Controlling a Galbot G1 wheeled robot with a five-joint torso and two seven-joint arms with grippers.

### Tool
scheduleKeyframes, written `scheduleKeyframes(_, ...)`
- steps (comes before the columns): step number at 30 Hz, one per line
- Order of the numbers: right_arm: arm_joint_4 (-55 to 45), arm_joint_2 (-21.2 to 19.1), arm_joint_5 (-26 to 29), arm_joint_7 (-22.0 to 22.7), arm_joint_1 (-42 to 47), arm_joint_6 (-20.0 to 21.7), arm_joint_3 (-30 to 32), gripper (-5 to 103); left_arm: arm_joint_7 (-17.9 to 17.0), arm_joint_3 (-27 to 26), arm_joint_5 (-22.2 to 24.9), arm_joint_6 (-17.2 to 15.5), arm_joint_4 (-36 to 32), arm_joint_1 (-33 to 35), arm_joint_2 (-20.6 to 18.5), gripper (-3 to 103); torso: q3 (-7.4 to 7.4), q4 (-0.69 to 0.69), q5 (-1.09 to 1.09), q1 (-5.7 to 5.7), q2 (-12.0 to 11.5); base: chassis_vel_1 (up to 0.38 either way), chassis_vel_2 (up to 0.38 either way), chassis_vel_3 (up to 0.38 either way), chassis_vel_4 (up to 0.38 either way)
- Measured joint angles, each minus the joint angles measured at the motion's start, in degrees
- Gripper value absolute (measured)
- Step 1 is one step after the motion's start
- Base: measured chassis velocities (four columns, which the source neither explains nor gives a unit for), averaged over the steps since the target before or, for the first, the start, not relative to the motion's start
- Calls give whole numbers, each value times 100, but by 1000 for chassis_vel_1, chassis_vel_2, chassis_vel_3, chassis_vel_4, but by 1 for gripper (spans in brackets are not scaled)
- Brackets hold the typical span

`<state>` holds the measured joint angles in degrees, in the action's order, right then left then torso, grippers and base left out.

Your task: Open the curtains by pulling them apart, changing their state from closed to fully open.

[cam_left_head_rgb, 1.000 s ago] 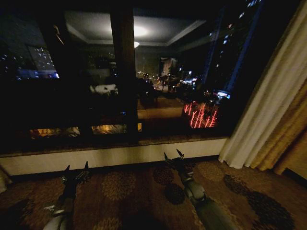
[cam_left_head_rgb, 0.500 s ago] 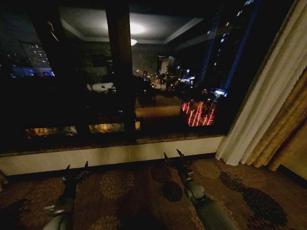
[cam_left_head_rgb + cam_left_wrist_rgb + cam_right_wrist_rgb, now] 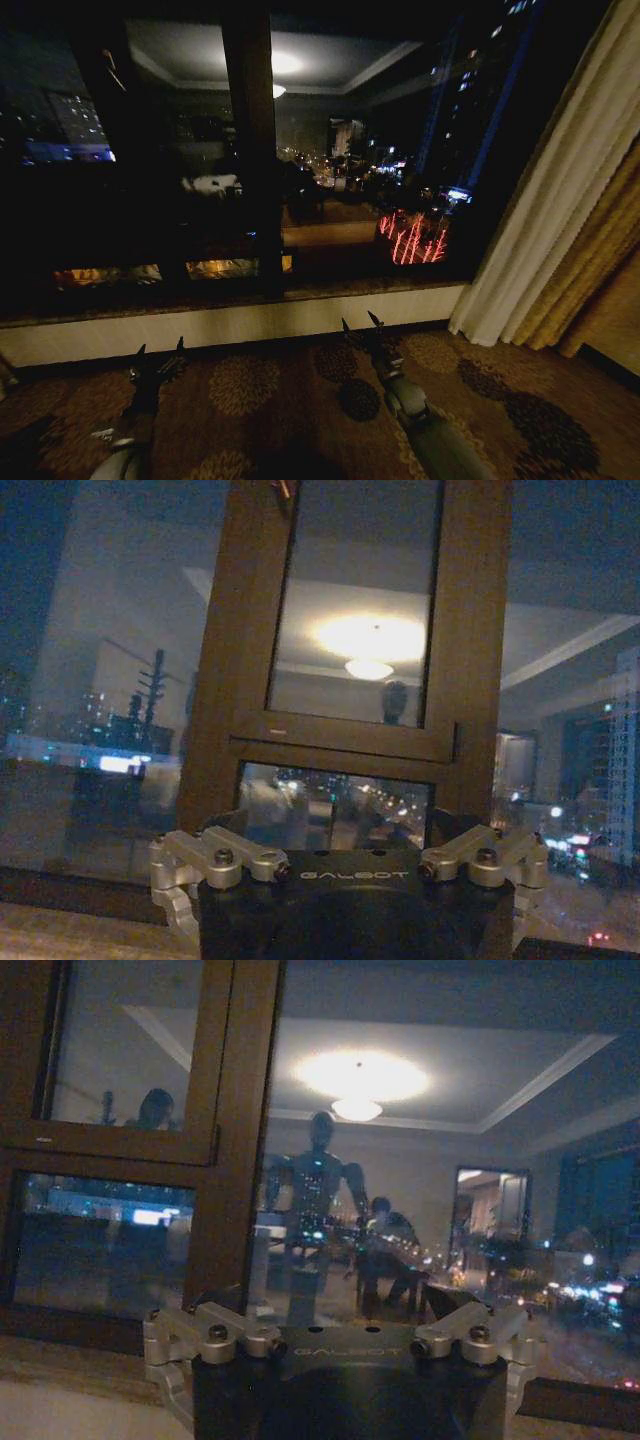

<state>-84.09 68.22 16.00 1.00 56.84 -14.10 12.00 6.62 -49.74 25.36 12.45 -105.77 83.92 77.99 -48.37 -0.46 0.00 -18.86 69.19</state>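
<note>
Overall: dim, night scene; the room is brighter than the city outside the window (image 3: 250, 170).
Light source: a ceiling lamp (image 3: 370, 640) mirrored in the glass, a soft glowing oval in both wrist views.
Outside: small city lights and a red neon patch (image 3: 415, 238).
Reflections: the room ceiling shows over the dark glass.
Curtain (image 3: 545, 215): palest surface, faintly lit at the right edge.
Carpet (image 3: 260, 390): dim, pattern plainly readable.
Distortion: head view bends lines near its edges.
Focus: wrist views soft and grainy.
</note>
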Motion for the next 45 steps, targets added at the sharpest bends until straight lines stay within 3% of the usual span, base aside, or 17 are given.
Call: scheduleKeyframes(45,0,0,0,0,0,0,0,100,0,0,0,0,0,0,0,100,-1,0,0,-3,-1,-3,5,7,-10)
